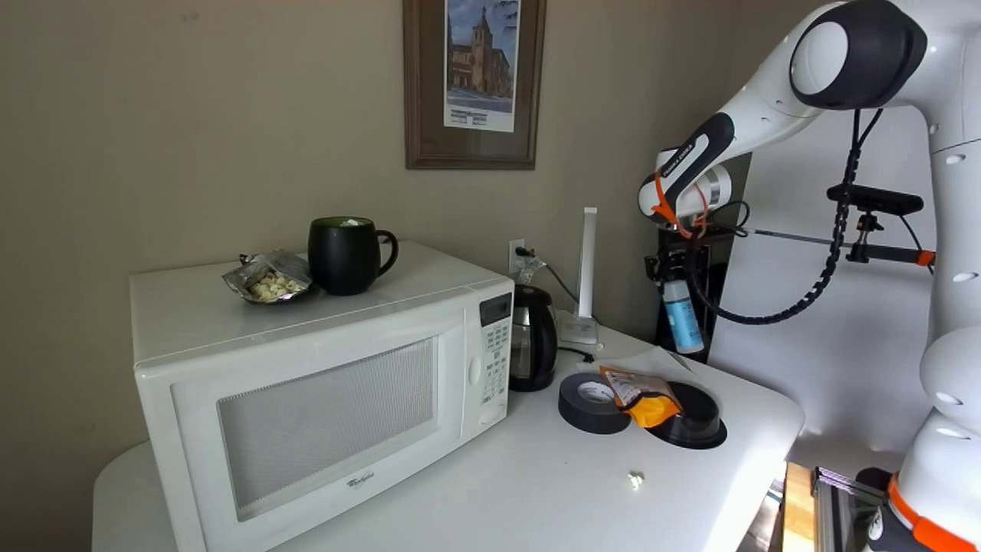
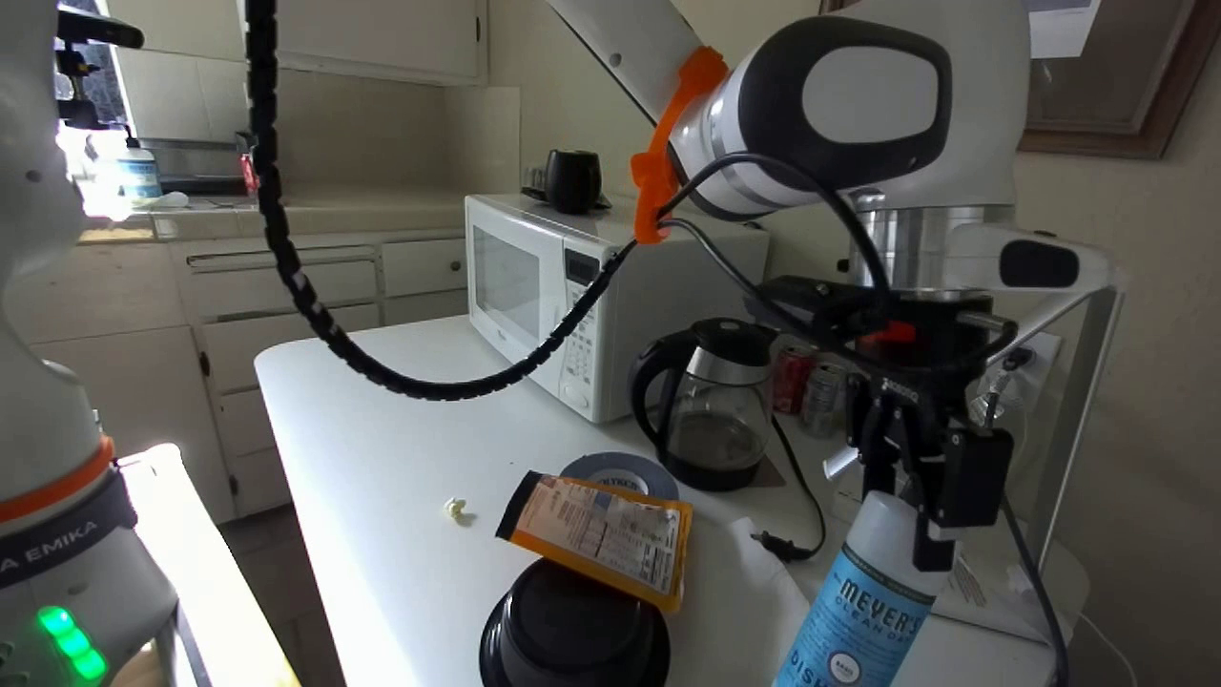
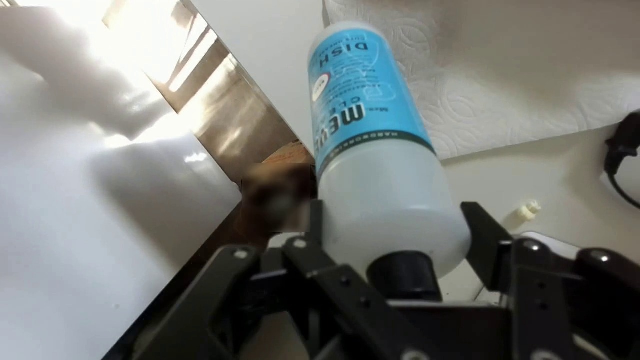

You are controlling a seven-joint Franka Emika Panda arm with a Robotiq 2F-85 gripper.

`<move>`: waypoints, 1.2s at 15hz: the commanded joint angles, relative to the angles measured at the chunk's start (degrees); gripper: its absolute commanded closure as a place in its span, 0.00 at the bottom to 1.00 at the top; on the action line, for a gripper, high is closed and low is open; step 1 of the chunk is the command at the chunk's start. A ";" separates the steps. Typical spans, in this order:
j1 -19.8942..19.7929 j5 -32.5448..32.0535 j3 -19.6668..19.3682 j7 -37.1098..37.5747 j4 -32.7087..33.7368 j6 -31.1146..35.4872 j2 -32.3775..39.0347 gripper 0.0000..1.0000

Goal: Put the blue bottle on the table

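Gripper (image 3: 395, 215) clenched about the pale upper part of the blue bottle (image 2: 854, 625), which is held tilted, base lowermost, near an edge of the table (image 1: 552, 491); whether the base touches the top cannot be told. On the microwave (image 1: 322, 425), a black mug (image 1: 341, 257) stands upright with something pale at its rim; just beside it, an opened foil bag (image 1: 287, 262) contains popcorn (image 1: 272, 287). A glass kettle (image 2: 720, 410) stands near the microwave, its fill unclear, with a red can (image 2: 792, 377) and a silver can (image 2: 820, 401) behind. A black bowl (image 2: 572, 620) lies rim down; an orange pouch (image 2: 610, 534) rests across it and a tape roll (image 1: 586, 414). In the wrist view, a paper towel (image 3: 450, 107) lies below and beside the bottle, near a black plug (image 3: 622, 140). In both exterior views, open table top stretches before the microwave as far as the bowl, bearing a popcorn piece (image 1: 636, 480). The table's edge, rounded at its corners, stands apart from the robot base (image 2: 86, 572), with a gap between them.
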 commanded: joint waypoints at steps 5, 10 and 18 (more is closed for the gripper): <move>-2.18 5.79 1.70 -11.10 5.38 -5.92 -0.16 0.57; -5.31 16.85 4.35 -23.71 5.69 -1.77 0.32 0.57; -4.67 16.42 3.83 -20.88 5.75 8.21 0.19 0.32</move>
